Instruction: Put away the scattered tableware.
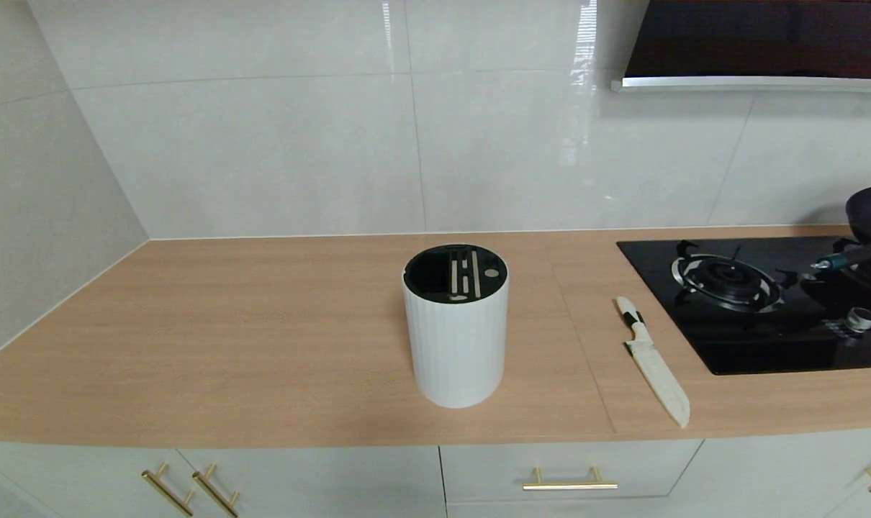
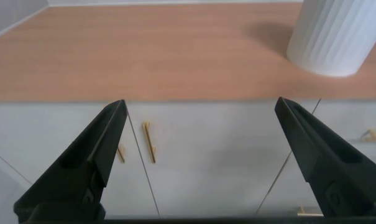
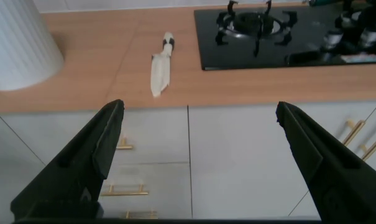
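On the wooden countertop (image 1: 263, 345), a white knife with black-banded handle (image 1: 651, 360) lies between the ribbed white cylindrical holder (image 1: 456, 338) and the black hob (image 1: 766, 345). My left gripper (image 2: 200, 102) and right gripper (image 3: 199, 104) hang low before the cabinets (image 1: 320, 475) — fingers spread, empty.

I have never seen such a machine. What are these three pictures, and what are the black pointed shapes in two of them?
It is a robot with two arms. The wide picture is from its head camera, looking down at a kitchen counter. The other two are from wrist cameras; the black shapes are the fingers of the left tool and the right tool, both open and holding nothing. On the counter stands a white ribbed holder; a knife lies flat between it and the stove.
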